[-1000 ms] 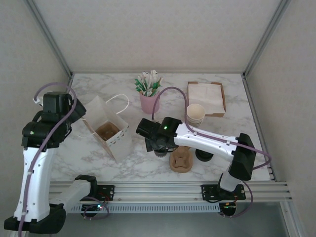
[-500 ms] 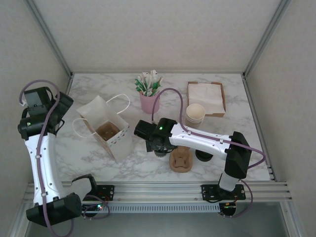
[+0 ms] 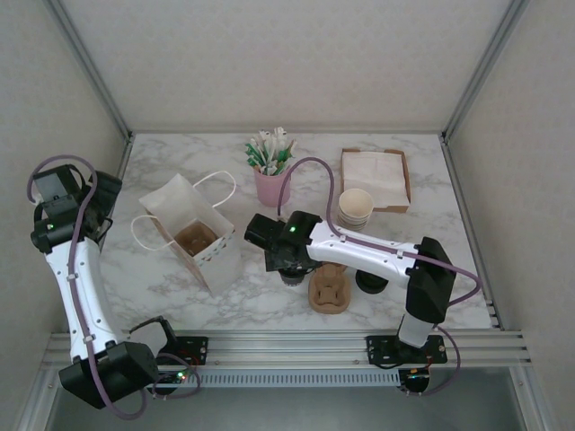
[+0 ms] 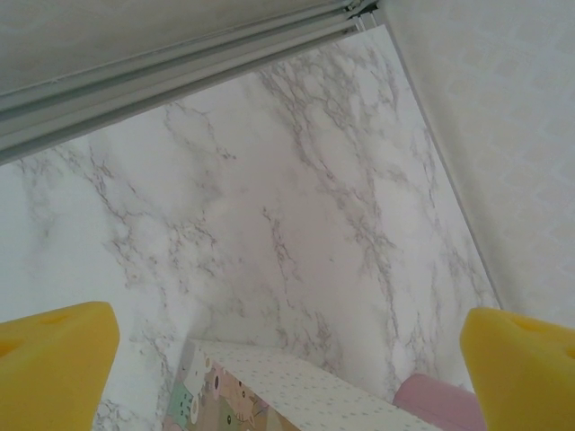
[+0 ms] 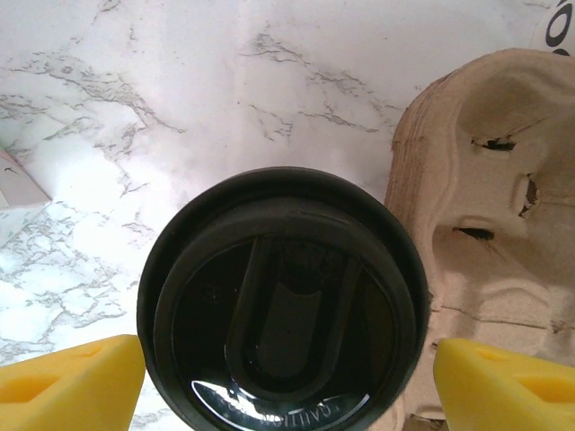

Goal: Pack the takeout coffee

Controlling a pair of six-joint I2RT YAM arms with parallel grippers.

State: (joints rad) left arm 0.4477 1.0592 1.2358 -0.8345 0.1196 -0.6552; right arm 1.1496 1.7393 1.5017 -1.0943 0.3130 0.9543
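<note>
The takeout coffee (image 5: pixel 280 301) stands on the marble, its round black lid right under my right wrist camera. My right gripper (image 5: pixel 287 386) is open, one yellow fingertip (image 5: pixel 72 382) on each side of the lid and close to its rim. From above, the right gripper (image 3: pixel 286 259) covers most of the coffee (image 3: pixel 292 277), which sits just left of the cardboard cup carrier (image 3: pixel 329 289). The open paper bag (image 3: pixel 193 235) stands to the left. My left gripper (image 3: pixel 101 199) is raised left of the bag, open with nothing between its pads (image 4: pixel 54 359).
The cup carrier (image 5: pixel 490 215) lies tight against the coffee's right side. A loose black lid (image 3: pixel 371 282), a stack of lidless cups (image 3: pixel 356 208), a napkin box (image 3: pixel 375 178) and a pink cup of sticks (image 3: pixel 269 175) stand around. The bag's dotted rim (image 4: pixel 296 386) shows below the left gripper.
The left arm has swung back to the left, away from the bag. The right gripper has come down slightly over the coffee.
</note>
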